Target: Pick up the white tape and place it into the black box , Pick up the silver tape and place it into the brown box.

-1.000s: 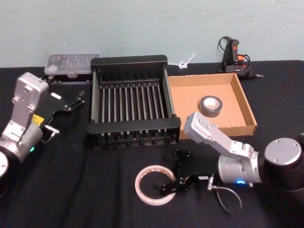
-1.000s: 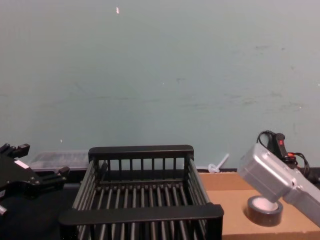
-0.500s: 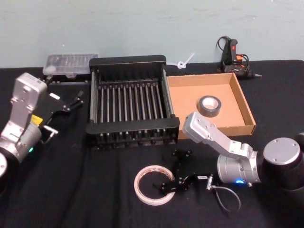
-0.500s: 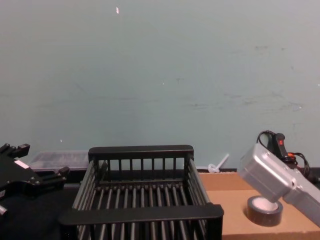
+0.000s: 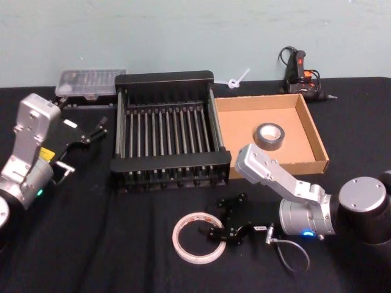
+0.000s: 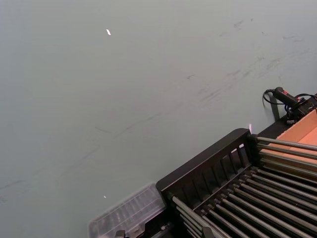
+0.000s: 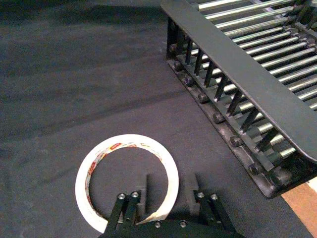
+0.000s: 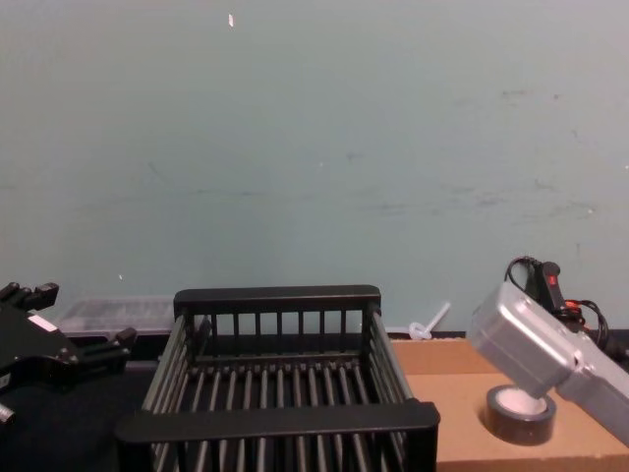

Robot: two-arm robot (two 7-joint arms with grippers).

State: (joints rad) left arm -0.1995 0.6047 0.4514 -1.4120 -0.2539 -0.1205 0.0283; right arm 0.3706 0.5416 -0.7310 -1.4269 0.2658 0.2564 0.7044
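The white tape (image 5: 178, 241) lies flat on the black cloth in front of the black box (image 5: 168, 78). My right gripper (image 5: 225, 227) is low at the ring's right side and closing. In the right wrist view, the right gripper (image 7: 166, 197) has one finger inside the white tape (image 7: 126, 141) and one outside its near rim. The silver tape (image 5: 269, 144) lies in the brown box (image 5: 314, 131), right of the crate. In the chest view, my right arm partly hides the silver tape (image 8: 519, 421). My left gripper (image 5: 82, 146) is parked open, left of the crate.
A clear plastic case (image 5: 91, 82) sits behind the crate at the back left. A white tie (image 5: 238, 79) and a black corded tool (image 5: 299, 70) lie behind the cardboard tray. A grey cable (image 5: 292, 251) loops beside my right wrist.
My right gripper has partly closed at the white tape's right rim. The left arm and both tapes have stayed put.
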